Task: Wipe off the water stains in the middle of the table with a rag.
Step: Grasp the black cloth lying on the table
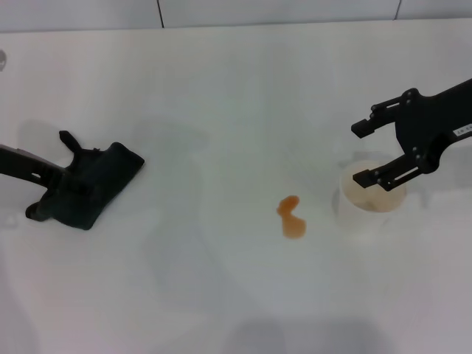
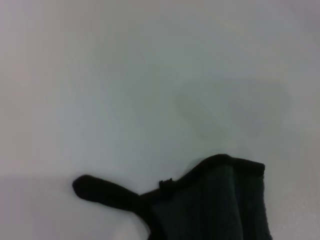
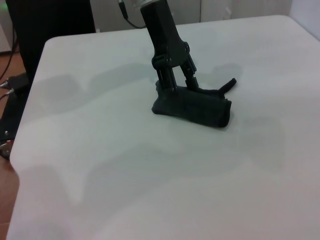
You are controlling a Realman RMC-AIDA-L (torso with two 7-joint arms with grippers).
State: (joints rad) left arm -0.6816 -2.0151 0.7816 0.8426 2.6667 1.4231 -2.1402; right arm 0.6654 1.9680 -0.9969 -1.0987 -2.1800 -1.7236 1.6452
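Half the rag (image 1: 92,188) hides the left end effector's (image 1: 68,186) fingertips — grip unclear.

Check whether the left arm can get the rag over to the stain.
Probably yes: the left gripper is down on the rag, and bare table lies between it and the water stains; the cup stands beyond.
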